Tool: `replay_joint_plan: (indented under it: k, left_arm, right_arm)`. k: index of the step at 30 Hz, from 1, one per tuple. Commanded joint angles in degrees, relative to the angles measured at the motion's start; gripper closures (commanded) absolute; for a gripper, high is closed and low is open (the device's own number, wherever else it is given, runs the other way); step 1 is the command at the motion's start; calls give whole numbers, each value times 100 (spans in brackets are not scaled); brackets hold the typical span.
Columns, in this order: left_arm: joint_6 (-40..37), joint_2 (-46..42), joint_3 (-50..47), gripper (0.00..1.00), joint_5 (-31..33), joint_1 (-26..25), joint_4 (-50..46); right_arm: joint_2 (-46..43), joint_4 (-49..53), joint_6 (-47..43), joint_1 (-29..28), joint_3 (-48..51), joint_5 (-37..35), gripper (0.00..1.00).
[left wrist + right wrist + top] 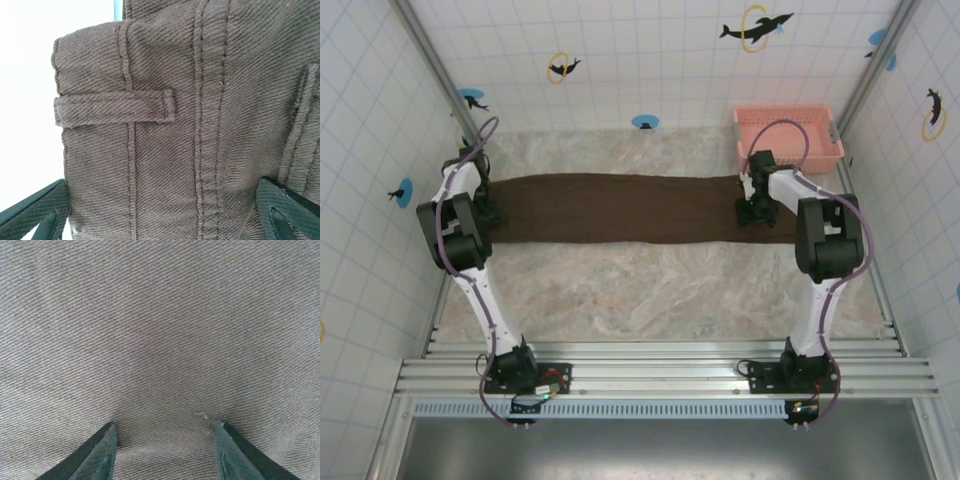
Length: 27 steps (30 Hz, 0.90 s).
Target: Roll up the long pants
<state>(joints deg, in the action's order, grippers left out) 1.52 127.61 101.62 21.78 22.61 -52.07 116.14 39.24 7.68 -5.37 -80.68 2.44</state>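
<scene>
Both ends of the long pants [620, 208], stretched flat across the desk [650, 290], have a hand on them: my left hand [162, 182] spread wide at the waistband by a belt loop [115, 107], my right hand [165, 425] parted on plain cloth, neither clamping anything.

The left arm [470, 285] and right arm [817, 300] are seen rising from bases at the near edge, each bent at a dark elbow and folded downward at the wrist. The left gripper [488, 212] is pointed down, jaws spread wide. The right gripper [755, 212] is likewise lowered, its fingers [102, 455] held well apart.
</scene>
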Motion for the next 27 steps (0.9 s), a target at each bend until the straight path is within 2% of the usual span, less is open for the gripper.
replay_joint_plan:
  k: [1, 6, 10, 13, 17, 22, 27]
  left_arm:
    - [-33, -393, -493, 3, 81, 119, 183]
    - [-37, -882, -828, 3, 75, 121, 310]
    - [-7, -1302, -1118, 3, 54, -25, 493]
    - [-30, -1527, -1180, 3, 338, -499, 516]
    - [-57, -1587, -1032, 3, 825, -1541, 322]
    - [143, -1191, -562, 3, 452, -2306, -165]
    - [208, -993, -321, 3, 12, -2450, -231]
  right_arm:
    - [-94, 553, -98, 282, 533, -167, 46]
    - [-604, 538, -311, 600, 1059, -102, 45]
    - [-1168, 381, -80, 805, 1310, 44, 43]
    - [-1802, 110, 214, 1049, 1694, -31, 38]
    - [-2708, -287, 721, 1654, 2336, 189, 35]
    - [-3620, -124, 790, 2412, 2665, -207, 30]
    - [-3709, -118, 886, 3125, 2810, 265, 30]
